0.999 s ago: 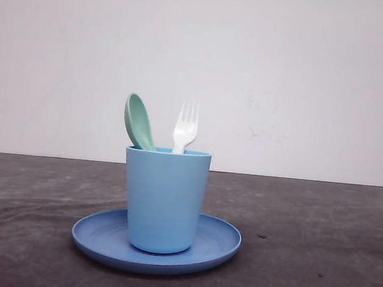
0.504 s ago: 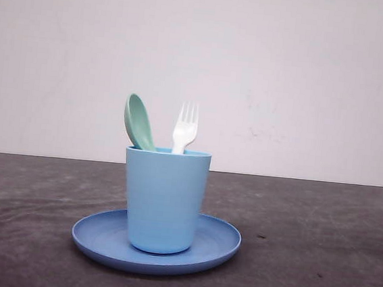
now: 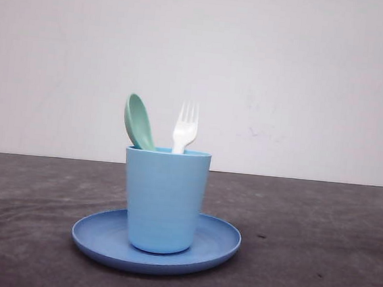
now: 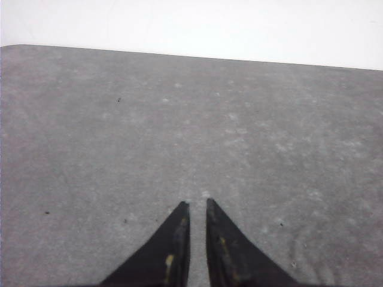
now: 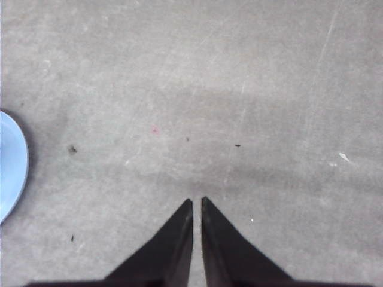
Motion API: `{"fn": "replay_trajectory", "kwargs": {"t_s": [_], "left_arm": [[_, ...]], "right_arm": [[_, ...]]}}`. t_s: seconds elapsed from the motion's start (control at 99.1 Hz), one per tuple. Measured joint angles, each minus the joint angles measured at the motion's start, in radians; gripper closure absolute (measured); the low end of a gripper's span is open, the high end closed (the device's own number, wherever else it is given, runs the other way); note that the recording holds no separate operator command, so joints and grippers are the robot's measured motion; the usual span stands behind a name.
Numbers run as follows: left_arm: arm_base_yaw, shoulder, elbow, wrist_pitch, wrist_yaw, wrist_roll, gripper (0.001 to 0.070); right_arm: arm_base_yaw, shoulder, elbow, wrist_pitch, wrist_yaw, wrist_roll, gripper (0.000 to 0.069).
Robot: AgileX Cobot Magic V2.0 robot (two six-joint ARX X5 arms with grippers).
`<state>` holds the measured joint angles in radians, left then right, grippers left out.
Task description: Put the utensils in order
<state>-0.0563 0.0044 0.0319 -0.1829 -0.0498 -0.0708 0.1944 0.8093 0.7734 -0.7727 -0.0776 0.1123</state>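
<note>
A mint-green spoon (image 3: 138, 121) and a small white fork (image 3: 185, 128) stand upright in a light blue cup (image 3: 164, 200), heads above its rim. The cup stands on a blue round plate (image 3: 219, 240) in the middle of the dark table. My left gripper (image 4: 197, 204) is shut, with nothing between its black fingers, over bare table. Over grey table my right gripper (image 5: 197, 200) is also shut and holds nothing, with the plate's edge (image 5: 12, 164) off to one side of it.
A plain white wall (image 3: 306, 80) rises behind the table's far edge. Bare dark table surface (image 3: 317, 244) lies on both sides of the plate.
</note>
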Motion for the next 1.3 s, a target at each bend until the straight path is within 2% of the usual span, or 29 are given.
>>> {"fn": "replay_trajectory", "kwargs": {"t_s": [0.373,0.474,0.545,0.615,0.737,0.847,1.1,1.302], "left_arm": [[0.0,0.0,0.0,0.0,0.0,0.0,0.0684],[0.0,0.0,0.0,0.0,0.0,0.0,0.0684],[0.0,0.0,0.0,0.0,0.0,0.0,0.0684],[0.0,0.0,0.0,0.0,0.0,0.0,0.0684],[0.0,0.0,0.0,0.0,0.0,0.0,0.0684],[0.0,0.0,0.0,0.0,0.0,0.0,0.0684],[0.0,0.0,0.0,0.0,0.0,0.0,0.0684],[0.0,0.001,0.0,0.0,0.0,0.0,0.0684]], "right_arm": [[0.0,0.0,0.0,0.084,0.002,0.0,0.0668],[-0.007,-0.015,-0.009,0.157,0.061,-0.009,0.0672],[-0.034,-0.075,-0.047,0.21,0.081,-0.011,0.0673],[-0.059,-0.157,-0.117,0.3,0.05,-0.011,0.0673],[-0.095,-0.312,-0.298,0.505,-0.024,-0.012,0.0673],[-0.121,-0.472,-0.477,0.623,-0.032,-0.012,0.0673],[-0.151,-0.799,-0.756,0.644,-0.036,-0.012,0.0673],[-0.151,-0.805,-0.758,0.607,-0.031,-0.03,0.0673]]}}
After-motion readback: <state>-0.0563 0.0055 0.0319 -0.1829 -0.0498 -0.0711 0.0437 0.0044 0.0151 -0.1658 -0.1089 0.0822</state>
